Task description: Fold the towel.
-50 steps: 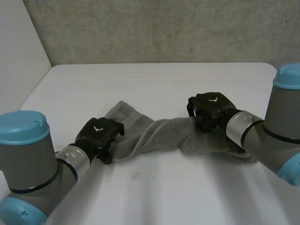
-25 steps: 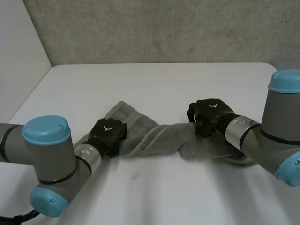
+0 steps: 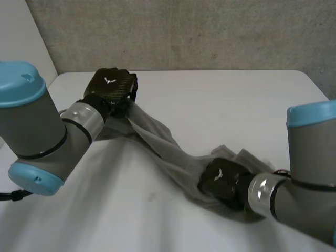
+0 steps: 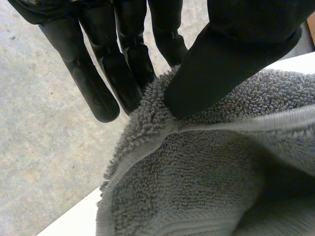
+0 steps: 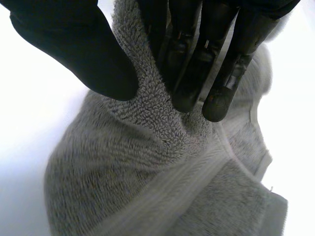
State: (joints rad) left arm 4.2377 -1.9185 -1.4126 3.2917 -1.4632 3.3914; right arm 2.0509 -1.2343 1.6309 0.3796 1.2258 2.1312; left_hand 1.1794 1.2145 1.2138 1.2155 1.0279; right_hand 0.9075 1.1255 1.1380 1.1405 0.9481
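Left hand (image 3: 109,86), at the far left part of the table (image 3: 220,92), is pinching one end of the grey towel (image 3: 169,153) and is holding that end above the tabletop. In the left wrist view the thumb (image 4: 221,59) is pressing the looped pile near the towel's hemmed edge against the fingers (image 4: 133,69), which are lying close together and nearly straight behind the cloth. One finger is standing clear beside it.

Right hand (image 3: 220,179), near the front right of the table, is gripping the other end of the towel low down. The head view is not showing clearly whether the cloth under it is touching the surface. In the right wrist view its thumb (image 5: 86,59) and fingers (image 5: 194,73) are squeezing a raised ridge of pile between them, with the woven border band running across the cloth just beyond the fingertips.

Between the two hands the towel is stretching as a twisted, sagging band, running diagonally from the far left toward the near right. It is lying wider and bunched in folds around the right hand. The left arm is reaching in from the near left, the right arm from the near right. A rough grey wall (image 3: 184,31) is standing behind the table's far edge.
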